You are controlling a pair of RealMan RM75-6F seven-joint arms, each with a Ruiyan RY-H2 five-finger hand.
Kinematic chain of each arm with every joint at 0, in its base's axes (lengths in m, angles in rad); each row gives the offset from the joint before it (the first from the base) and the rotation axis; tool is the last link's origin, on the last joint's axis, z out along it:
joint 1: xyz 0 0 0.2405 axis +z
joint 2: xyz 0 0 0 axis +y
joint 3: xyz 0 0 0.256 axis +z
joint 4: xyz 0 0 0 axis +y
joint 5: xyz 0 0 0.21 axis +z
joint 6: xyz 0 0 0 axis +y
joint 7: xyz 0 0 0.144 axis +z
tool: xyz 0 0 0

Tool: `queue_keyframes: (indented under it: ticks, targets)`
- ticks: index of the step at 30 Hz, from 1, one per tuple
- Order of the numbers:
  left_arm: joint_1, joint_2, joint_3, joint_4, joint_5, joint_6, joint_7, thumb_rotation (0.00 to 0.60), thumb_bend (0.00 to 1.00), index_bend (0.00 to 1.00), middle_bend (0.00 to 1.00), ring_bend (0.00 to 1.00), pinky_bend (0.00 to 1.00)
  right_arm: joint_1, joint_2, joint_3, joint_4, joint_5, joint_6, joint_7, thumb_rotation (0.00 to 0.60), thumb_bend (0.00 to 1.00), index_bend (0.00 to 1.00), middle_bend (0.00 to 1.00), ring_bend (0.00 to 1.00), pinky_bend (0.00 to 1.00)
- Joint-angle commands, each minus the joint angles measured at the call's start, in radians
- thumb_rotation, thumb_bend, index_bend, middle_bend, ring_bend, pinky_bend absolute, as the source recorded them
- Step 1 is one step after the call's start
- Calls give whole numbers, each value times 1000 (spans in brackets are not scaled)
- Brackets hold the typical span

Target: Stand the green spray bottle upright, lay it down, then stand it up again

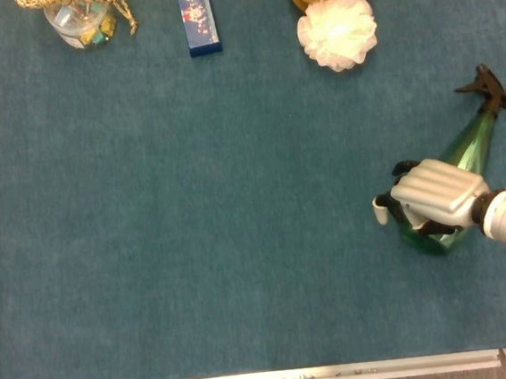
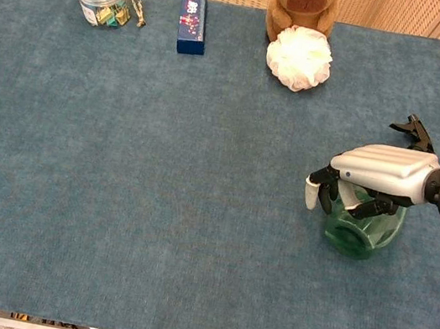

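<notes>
One hand (image 2: 370, 184), your right, is gripping the green spray bottle (image 2: 363, 231), tilted, below the white puff (image 2: 299, 57).

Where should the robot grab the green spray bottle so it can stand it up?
Probably around the wide lower body of the green spray bottle, where the right hand already wraps it from above. The bottle is tilted, its thin neck and black trigger pointing up and away; these look too thin and awkward for a steady hold.
</notes>
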Motion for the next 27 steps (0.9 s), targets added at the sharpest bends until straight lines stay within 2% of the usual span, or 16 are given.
queue_keyframes:
  ticks: [1,14,22,27]
  targets:
    - [-2,1,-2,-2,-2,-3,2,600,128,336,348,391,698,-4,16,-13,-14,-21,1,3,600,1000,408,506,381,148]
    - [0,-1,0,-1,-2,-2,7,600,128,336,348,391,698,-12,70,-61,-50,-28,-7,-40,600,1000,434,547,422,149]
    - [-3,-1,-4,-2,-8,-7,9,600,128,337,348,391,698,-15,88,-82,-58,-6,-14,-70,600,1000,474,612,486,148]
    - [-4,-1,-4,-2,-10,-10,12,600,128,336,348,391,698,-20,100,-90,-66,-2,-5,-84,600,1000,525,683,560,174]
